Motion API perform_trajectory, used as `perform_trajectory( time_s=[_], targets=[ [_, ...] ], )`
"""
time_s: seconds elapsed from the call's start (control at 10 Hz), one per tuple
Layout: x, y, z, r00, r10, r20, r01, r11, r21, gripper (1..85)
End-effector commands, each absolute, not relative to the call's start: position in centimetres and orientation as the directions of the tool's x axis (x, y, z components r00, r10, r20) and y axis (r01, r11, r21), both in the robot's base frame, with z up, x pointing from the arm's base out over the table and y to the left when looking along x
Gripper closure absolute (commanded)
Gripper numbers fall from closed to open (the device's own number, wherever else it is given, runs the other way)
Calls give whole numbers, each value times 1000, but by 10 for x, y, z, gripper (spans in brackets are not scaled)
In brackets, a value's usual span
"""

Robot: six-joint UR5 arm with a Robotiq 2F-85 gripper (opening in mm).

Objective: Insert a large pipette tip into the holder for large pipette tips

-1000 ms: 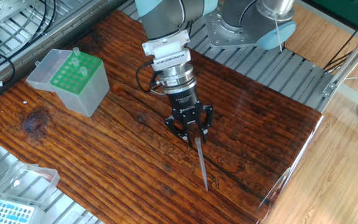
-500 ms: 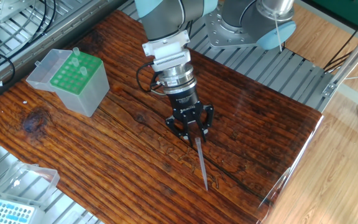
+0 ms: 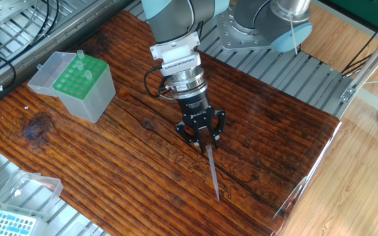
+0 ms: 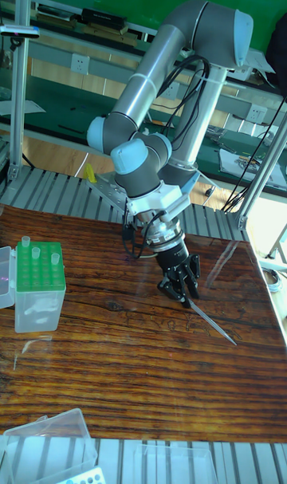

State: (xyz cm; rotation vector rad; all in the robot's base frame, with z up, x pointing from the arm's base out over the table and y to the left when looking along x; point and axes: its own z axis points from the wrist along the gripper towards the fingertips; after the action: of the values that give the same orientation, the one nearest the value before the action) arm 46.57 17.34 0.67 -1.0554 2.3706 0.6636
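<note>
Blue-topped tip box [image 3: 5,223] sits at the near left corner, off the wooden table [image 3: 110,164], its clear lid open. On the table's near right part lies the large pipette tip [image 3: 213,176], fine point toward the near edge, wide end up at the gripper [image 3: 205,145]. The gripper's two black fingers [image 4: 194,289] are open around the wide end of the tip; they are not pinching it. The tip lies flat on the wood. Farther back on the left stands the green-topped holder [image 3: 83,82], lid open to its left, three tips standing in its far holes, well apart from the gripper.
</note>
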Motion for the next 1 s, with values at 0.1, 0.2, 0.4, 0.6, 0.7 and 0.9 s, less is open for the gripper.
perform_trajectory(
  time_s=[0.1, 0.2, 0.4, 0.6, 0.7, 0.9],
  targets=[
    [466, 171, 7, -608, -539, -583, -765, 594, 248, 497],
    [466, 171, 7, -609, -538, -582, -764, 595, 249, 513],
    [466, 174, 10, -610, -528, -590, -763, 592, 259, 513],
    [466, 175, 11, -613, -522, -593, -761, 591, 266, 537],
    [469, 176, 12, -611, -516, -600, -760, 595, 263, 543],
    [471, 174, 11, -609, -519, -600, -759, 600, 252, 557]
  ],
)
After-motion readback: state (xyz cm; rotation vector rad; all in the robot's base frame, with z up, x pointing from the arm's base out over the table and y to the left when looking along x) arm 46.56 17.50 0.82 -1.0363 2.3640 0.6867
